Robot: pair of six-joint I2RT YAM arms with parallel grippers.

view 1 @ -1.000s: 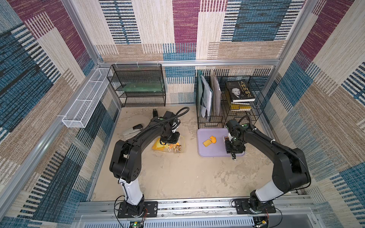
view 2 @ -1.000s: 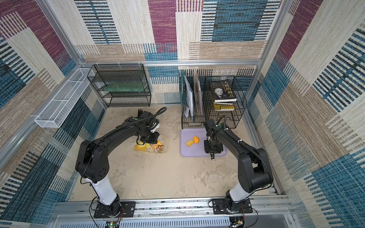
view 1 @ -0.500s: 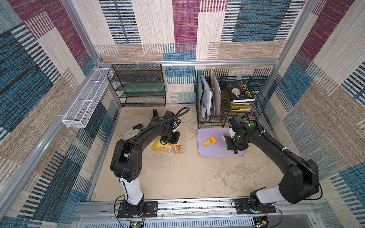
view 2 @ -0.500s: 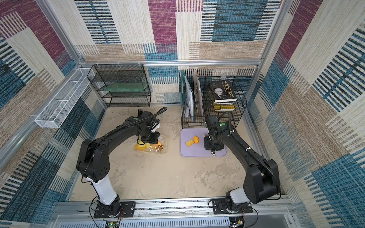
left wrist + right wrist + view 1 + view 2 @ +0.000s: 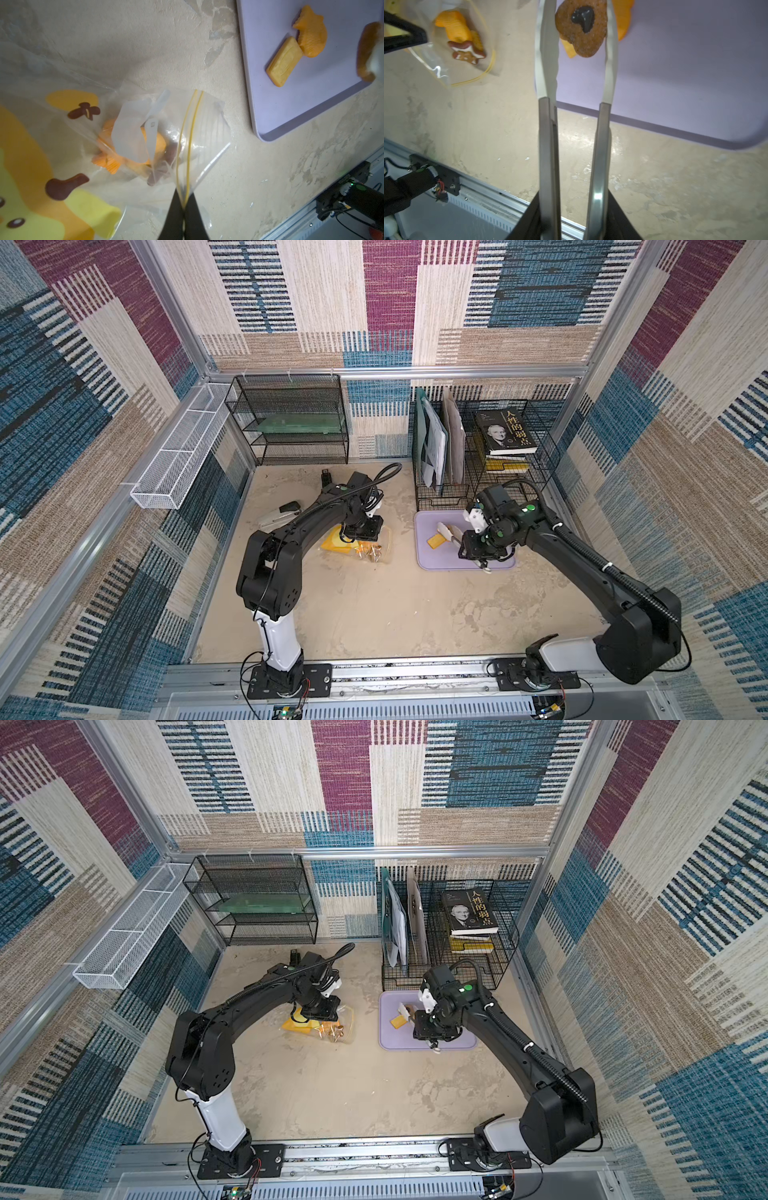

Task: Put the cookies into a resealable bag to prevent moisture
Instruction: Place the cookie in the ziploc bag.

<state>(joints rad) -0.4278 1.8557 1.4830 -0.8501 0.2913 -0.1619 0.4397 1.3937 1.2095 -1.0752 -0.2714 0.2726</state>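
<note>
**Carry the tonged cookie off the tray and into the bag mouth**

Landmark: flat lilac rectangular tray [image 5: 436, 558].

Right gripper [image 5: 574, 220]: part-closed around the handles of the long metal tongs [image 5: 547, 128]. The tong tips pinch a brown heart-shaped cookie with a glossy dark centre [image 5: 581, 27] by its edges. It is lifted clear above the tray, toward the side facing the bag.

Left gripper [image 5: 184, 205]: fully closed, nipping the yellow zip edge of the small clear floppy resealable bag with a yellow print [image 5: 199, 133].

- Bag: on the table near the tray, off the side toward the left arm, with bare table between.
- In the bag: several cookies [image 5: 110, 164], including an iced gingerbread figure [image 5: 467, 52].
- On the tray: a yellow rectangular biscuit [image 5: 283, 62], corner to corner with an orange fish-shaped biscuit [image 5: 311, 31].

Step, as I judge it: transfer of the brown cookie.

Notes for doing it well:
- Hold the squeeze constant. An edge grip on a flat biscuit can pivot or slip, and more force risks snapping it.
- Travel level and slowly away from the tray, straight toward the zip lines.
- The mouth seems to gape toward the tray, but how wide cannot be told. The pinched lip should be raised before entry.
- Take the tips past both yellow zip lines before easing the tongs, so the cookie drops inside and not on the lip.
- The film is floppy, so avoid dragging it with the tong tips.
</note>
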